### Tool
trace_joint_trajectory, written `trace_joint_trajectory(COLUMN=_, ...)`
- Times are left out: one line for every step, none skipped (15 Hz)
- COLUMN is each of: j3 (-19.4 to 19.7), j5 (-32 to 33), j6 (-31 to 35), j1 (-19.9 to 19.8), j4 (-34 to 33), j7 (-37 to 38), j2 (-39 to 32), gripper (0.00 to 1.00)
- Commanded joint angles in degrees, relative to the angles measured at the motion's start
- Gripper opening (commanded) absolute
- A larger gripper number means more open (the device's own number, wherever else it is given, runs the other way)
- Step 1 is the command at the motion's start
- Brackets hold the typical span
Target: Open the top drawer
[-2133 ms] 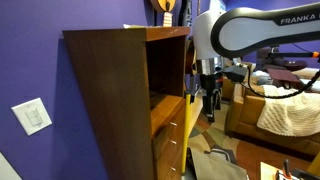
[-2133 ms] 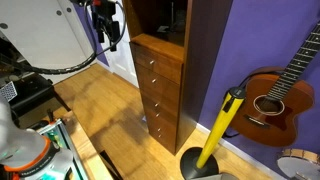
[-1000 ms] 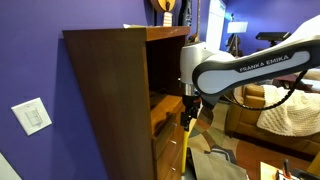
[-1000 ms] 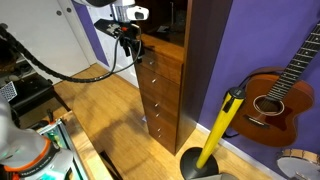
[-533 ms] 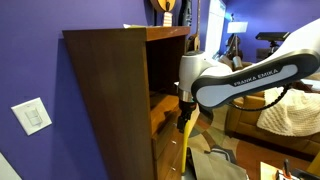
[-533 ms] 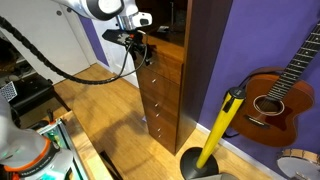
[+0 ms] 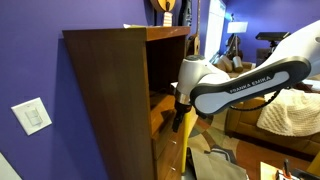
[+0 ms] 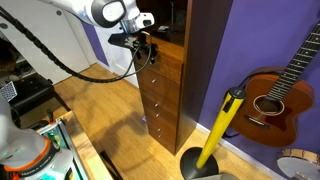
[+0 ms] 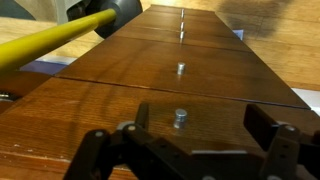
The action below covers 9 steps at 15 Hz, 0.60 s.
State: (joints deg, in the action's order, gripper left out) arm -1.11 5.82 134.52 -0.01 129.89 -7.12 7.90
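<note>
The top drawer [image 8: 166,60] is the highest honey-brown front in the tall dark-brown cabinet [image 8: 205,60] and looks closed. In an exterior view it shows edge-on [image 7: 172,112]. In the wrist view its front [image 9: 90,105] fills the foreground, with a small metal knob [image 9: 180,117]. My gripper [image 9: 200,125] is open, with its two black fingers on either side of that knob, close to the drawer front. In both exterior views the gripper [image 7: 180,118] [image 8: 148,52] is right at the drawer front.
Matching lower drawer fronts [image 8: 160,100] sit below, each with a knob [image 9: 180,69]. An open shelf [image 7: 165,70] lies above the drawer. A guitar [image 8: 270,95] and a yellow pole on a black base [image 8: 220,125] stand beside the cabinet. A brown sofa [image 7: 285,115] stands behind the arm.
The arm has swung in from the open room toward the cabinet and lowered, bringing the open gripper up to the top drawer's front. The drawer has not moved.
</note>
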Motion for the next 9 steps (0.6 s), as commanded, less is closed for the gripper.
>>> trace_joint_trajectory(j3=0.6, j5=-0.1, j6=3.3, j1=0.3, j4=1.3, j7=-1.9, j2=-0.6, gripper=0.82)
trace_joint_trajectory(j3=0.6, j5=-0.1, j6=3.6, j1=0.3, j4=1.3, j7=-2.1, j2=-0.8, gripper=0.81)
trace_joint_trajectory(j3=0.6, j5=-0.1, j6=3.8, j1=0.2, j4=1.4, j7=-2.3, j2=-0.9, gripper=0.73)
trace_joint_trajectory(j3=0.7, j5=-0.2, j6=4.1, j1=0.2, j4=1.5, j7=-2.4, j2=-1.0, gripper=0.73)
trace_joint_trajectory(j3=0.7, j5=-0.3, j6=4.4, j1=0.2, j4=1.6, j7=-2.6, j2=-1.1, gripper=0.77)
trace_joint_trajectory(j3=0.8, j5=-0.3, j6=4.6, j1=0.2, j4=1.7, j7=-2.6, j2=-1.2, gripper=0.73)
trace_joint_trajectory(j3=0.8, j5=-0.4, j6=5.0, j1=0.1, j4=1.8, j7=-2.6, j2=-1.3, gripper=0.65)
trace_joint_trajectory(j3=0.9, j5=-0.5, j6=5.3, j1=0.1, j4=1.8, j7=-2.6, j2=-1.3, gripper=0.51)
trace_joint_trajectory(j3=1.0, j5=-0.5, j6=5.5, j1=0.1, j4=1.8, j7=-2.5, j2=-1.4, gripper=0.42)
